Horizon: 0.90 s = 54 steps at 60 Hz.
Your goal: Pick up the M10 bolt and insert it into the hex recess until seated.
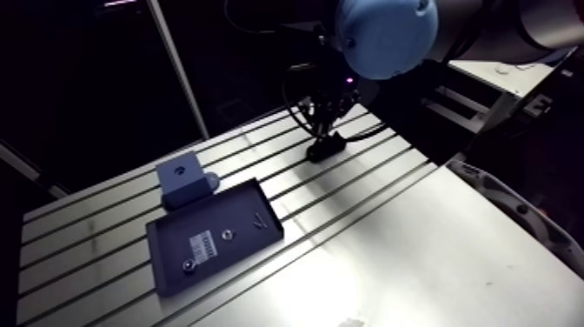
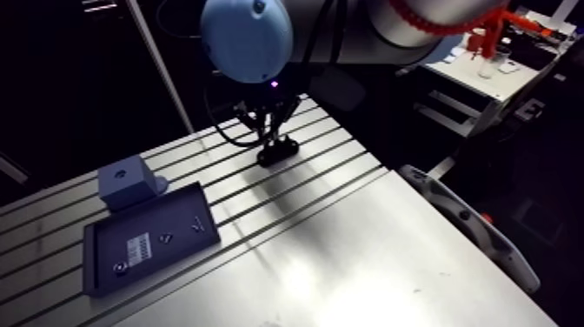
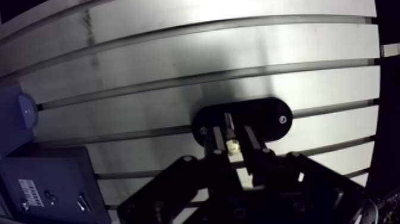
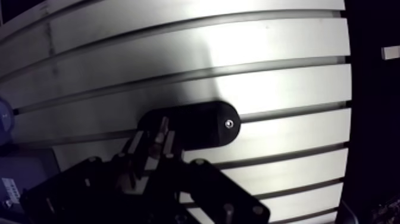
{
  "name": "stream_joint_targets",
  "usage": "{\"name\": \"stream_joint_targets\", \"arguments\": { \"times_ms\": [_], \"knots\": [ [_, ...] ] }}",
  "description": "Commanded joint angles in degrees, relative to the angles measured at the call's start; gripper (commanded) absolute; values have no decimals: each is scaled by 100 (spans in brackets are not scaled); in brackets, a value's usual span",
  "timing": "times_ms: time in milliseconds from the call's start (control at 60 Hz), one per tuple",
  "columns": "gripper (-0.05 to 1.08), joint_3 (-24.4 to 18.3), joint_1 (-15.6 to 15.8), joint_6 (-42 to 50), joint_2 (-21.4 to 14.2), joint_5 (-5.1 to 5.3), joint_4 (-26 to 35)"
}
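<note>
Two fingers [image 3: 215, 142] of the hand [image 3: 233, 137] are drawn in close on either side of the M10 bolt [image 3: 228, 124] and seem to pinch it between their tips. The bolt stands roughly upright in that grip, its pale end nearer the wrist and its dark shank pointing down. Directly under it, on the desk [image 1: 434, 252], lies a black oval plate [image 3: 268, 114] with a small screw near each end, and the shank reaches down to about the middle of that plate. I cannot tell from the wrist view whether the tip is touching it or is in a recess. In the arm view the hand is down low over the same plate, near the far edge of the slotted desk. Well apart from it, toward the near side, sits a dark shallow tray [image 1: 174, 239] with a white label and a few small parts on it. A grey-blue block [image 1: 181, 176] stands just beside the tray's far edge.
</note>
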Motion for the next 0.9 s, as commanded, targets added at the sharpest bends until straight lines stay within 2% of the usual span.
{"name": "stream_joint_targets", "arguments": {
  "times_ms": [17, 317, 633, 900],
  "knots": [
    [73, -62, 6, -9, -172, -17, 32],
    [73, -245, 59, -88, -388, -8, 195],
    [75, -569, 319, -156, -482, 18, 553],
    [77, -863, 535, -518, -617, 20, 1193]
  ]
}}
